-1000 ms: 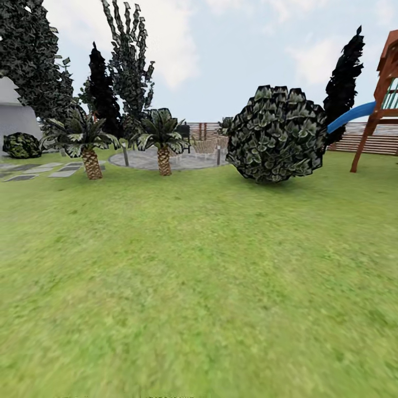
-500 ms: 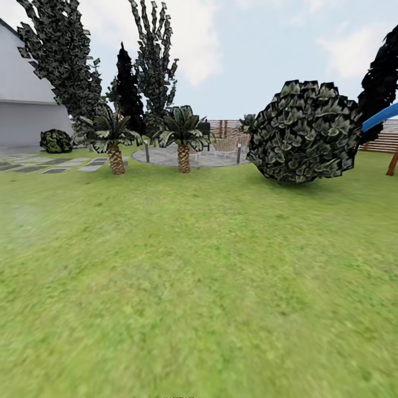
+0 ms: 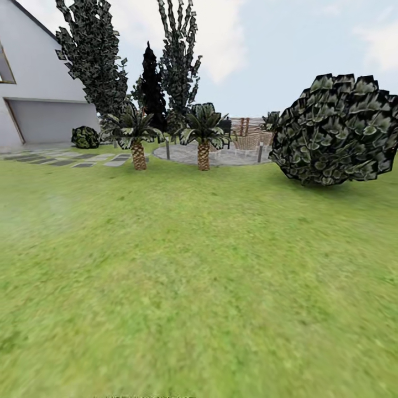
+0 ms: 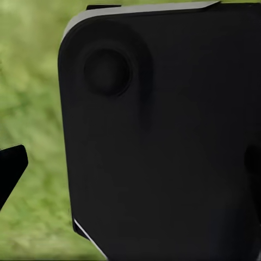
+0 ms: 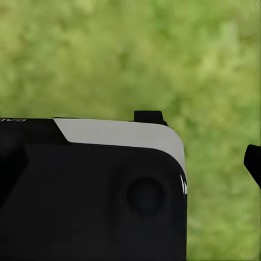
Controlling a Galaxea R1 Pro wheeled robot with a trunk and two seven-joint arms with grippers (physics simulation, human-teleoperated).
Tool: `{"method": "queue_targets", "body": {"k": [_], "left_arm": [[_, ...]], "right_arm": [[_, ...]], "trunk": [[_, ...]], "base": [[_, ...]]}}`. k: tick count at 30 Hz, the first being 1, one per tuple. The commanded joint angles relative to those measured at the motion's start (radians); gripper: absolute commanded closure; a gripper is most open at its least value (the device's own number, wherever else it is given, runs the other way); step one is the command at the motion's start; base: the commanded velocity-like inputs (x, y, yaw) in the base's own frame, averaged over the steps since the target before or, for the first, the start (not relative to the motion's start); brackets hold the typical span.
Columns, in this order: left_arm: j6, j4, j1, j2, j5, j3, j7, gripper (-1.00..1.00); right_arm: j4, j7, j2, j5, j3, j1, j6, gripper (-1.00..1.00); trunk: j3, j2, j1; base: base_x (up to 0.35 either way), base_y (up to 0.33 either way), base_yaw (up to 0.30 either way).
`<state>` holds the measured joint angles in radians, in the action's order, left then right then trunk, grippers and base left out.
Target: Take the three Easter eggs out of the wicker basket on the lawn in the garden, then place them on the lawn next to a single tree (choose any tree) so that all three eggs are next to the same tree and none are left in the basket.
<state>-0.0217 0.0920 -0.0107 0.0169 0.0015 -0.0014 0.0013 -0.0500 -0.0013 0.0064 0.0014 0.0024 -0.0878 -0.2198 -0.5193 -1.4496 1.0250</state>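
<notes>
House: a white house with a grey garage door [image 3: 47, 119] stands at the far left, behind flat grey stepping stones [image 3: 83, 160] laid in the grass.
Tall trees: two ragged dark-leaved tall trees [image 3: 94, 61] and a black cypress-like tree [image 3: 152, 83] rise beside the house; no thick pale trunk can be made out there.
Palms: two short palms with scaly brown trunks [image 3: 138, 152] stand just before a round grey paved circle [image 3: 221, 156], probably as its border.
Bush: a big round dark-green leafy bush [image 3: 337, 130] sits on the grass at the right, and its edge is cut by the frame.
Lawn: the wide, short, mottled green lawn [image 3: 199, 276] is open from the near edge up to the palms, so there is much room to drive; I judge the robot is travelling or searching.
Task things: no basket or egg can be seen here.
Claws: both wrist views give a black housing over blurred grass; I cannot tell if either claw is apart or together.
</notes>
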Motion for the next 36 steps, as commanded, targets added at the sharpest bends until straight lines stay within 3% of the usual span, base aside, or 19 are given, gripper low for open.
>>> {"method": "queue_targets", "body": {"k": [1,36], "left_arm": [[-0.001,0.002,0.0,0.0,0.0,0.0,0.0,-1.0],[-0.001,0.002,0.0,-0.003,0.001,0.001,0.002,-1.0]], "right_arm": [[0.001,0.0,0.0,0.0,0.0,-0.001,-0.004,-1.0],[0.001,-0.002,0.003,0.002,0.001,0.0,-0.007,-1.0]], "trunk": [[-0.001,0.0,0.0],[-0.019,0.0,0.0]], "base": [[0.0,0.0,0.255],[0.0,0.0,0.266]]}}
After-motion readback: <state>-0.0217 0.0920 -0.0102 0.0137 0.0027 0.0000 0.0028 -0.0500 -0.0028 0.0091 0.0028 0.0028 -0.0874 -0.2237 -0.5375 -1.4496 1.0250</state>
